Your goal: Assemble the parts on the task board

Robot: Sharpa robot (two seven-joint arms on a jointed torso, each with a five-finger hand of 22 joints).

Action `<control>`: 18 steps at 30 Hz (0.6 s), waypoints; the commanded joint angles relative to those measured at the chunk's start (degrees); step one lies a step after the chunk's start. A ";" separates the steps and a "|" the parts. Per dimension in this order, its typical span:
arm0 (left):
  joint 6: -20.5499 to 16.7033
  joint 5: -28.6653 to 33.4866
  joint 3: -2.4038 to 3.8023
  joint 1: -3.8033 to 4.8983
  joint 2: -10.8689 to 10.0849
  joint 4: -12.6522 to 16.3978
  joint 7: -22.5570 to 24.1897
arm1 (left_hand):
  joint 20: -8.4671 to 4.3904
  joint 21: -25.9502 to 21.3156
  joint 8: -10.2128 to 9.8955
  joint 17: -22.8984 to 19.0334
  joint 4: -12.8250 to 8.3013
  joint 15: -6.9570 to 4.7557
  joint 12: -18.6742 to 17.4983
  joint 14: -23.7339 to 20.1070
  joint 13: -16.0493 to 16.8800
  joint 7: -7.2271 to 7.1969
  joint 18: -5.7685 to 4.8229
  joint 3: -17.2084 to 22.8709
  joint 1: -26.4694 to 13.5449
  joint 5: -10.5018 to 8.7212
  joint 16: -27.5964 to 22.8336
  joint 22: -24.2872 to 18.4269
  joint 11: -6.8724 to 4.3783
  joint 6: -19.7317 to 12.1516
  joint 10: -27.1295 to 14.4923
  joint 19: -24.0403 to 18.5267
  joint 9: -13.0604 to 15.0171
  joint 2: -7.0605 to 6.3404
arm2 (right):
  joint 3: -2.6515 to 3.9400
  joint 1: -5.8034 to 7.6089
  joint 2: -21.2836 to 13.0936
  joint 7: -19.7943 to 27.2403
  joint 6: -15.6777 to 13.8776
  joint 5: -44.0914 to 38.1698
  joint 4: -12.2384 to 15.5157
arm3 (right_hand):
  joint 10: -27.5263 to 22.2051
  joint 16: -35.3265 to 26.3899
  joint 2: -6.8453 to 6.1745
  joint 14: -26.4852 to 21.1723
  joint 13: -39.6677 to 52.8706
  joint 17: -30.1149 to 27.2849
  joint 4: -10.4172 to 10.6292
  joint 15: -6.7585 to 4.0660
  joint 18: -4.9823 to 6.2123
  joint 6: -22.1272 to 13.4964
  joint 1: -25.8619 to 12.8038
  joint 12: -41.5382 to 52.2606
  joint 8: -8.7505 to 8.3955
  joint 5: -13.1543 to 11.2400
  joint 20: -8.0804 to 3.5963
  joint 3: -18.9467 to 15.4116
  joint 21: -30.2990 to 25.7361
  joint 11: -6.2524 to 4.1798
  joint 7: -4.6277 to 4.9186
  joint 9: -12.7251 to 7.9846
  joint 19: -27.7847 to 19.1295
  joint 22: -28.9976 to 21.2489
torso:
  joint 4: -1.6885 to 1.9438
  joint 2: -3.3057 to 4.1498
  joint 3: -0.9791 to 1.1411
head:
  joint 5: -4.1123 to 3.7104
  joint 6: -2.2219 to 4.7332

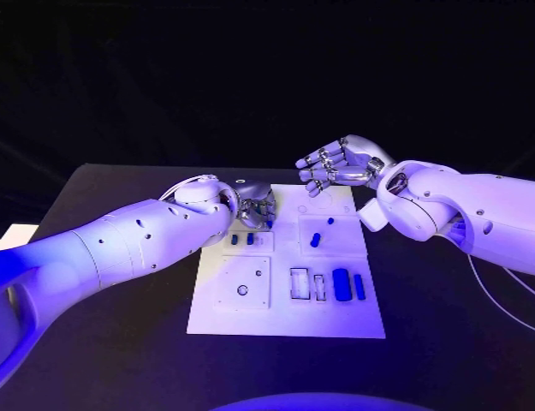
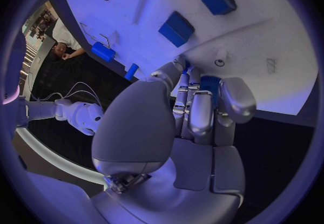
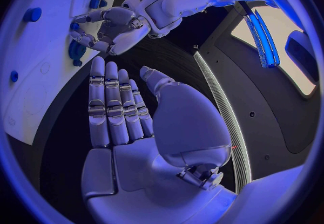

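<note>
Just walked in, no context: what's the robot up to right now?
It's assembling small blue parts on the white task board. The left hand is down at the far left part of the board, its fingers closed round a blue part. The right hand is raised above the board's far edge, holding nothing, fingers loosely bent. More blue parts sit in slots near the board's right side.
</note>
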 commanded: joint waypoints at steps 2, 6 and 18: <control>3.00 -1.56 0.03 -0.21 0.37 -0.42 -1.56 | -0.11 0.75 -0.38 -0.14 -0.14 -0.34 -0.32 1.71 -0.05 0.06 -1.24 0.81 -0.25 0.11 0.08 0.56 -0.01 0.81 0.76 0.89 -0.14 0.45 | 0.01 -0.04 0.02 0.42 0.28 -0.12 0.15 | -0.39 -0.24 0.26 -0.14 -0.05 -0.08 -0.28 0.31 0.25 -0.22 -0.01 -0.20 -0.14 0.36 0.52 0.12 -0.34 0.16 0.15 -0.03 0.07 -0.10 | 0.05 0.01 0.00 | -0.11 -0.02; 3.03 -1.58 0.03 -0.42 0.58 -0.65 -1.56 | -0.18 1.51 -0.70 -0.23 -0.63 -0.44 -0.74 1.71 -0.02 0.05 -1.37 2.12 -0.11 -0.10 0.34 1.34 -0.12 1.60 1.69 0.95 -0.29 0.84 | 0.01 -0.04 0.01 0.43 0.30 -0.12 0.18 | -0.39 -0.24 0.26 -0.14 -0.05 -0.08 -0.28 0.31 0.25 -0.22 -0.01 -0.20 -0.14 0.36 0.52 0.12 -0.34 0.16 0.15 -0.03 0.07 -0.10 | 0.05 -0.02 -0.01 | -0.14 -0.13; 3.14 -1.23 0.04 -0.63 0.89 -0.90 -1.69 | -0.47 4.31 -1.26 -0.64 -2.18 -0.81 -1.43 1.65 0.47 -0.14 -1.86 5.31 -0.32 -0.38 0.94 4.10 -0.59 3.99 4.54 1.29 -0.49 1.77 | 0.01 -0.04 0.02 0.42 0.39 -0.13 0.24 | -0.40 -0.22 0.32 -0.15 -0.05 -0.11 -0.33 0.31 0.25 -0.22 0.07 -0.17 -0.11 0.43 0.52 0.21 -0.38 0.17 0.17 -0.02 0.12 -0.14 | 0.08 -0.04 0.02 | 0.05 -0.15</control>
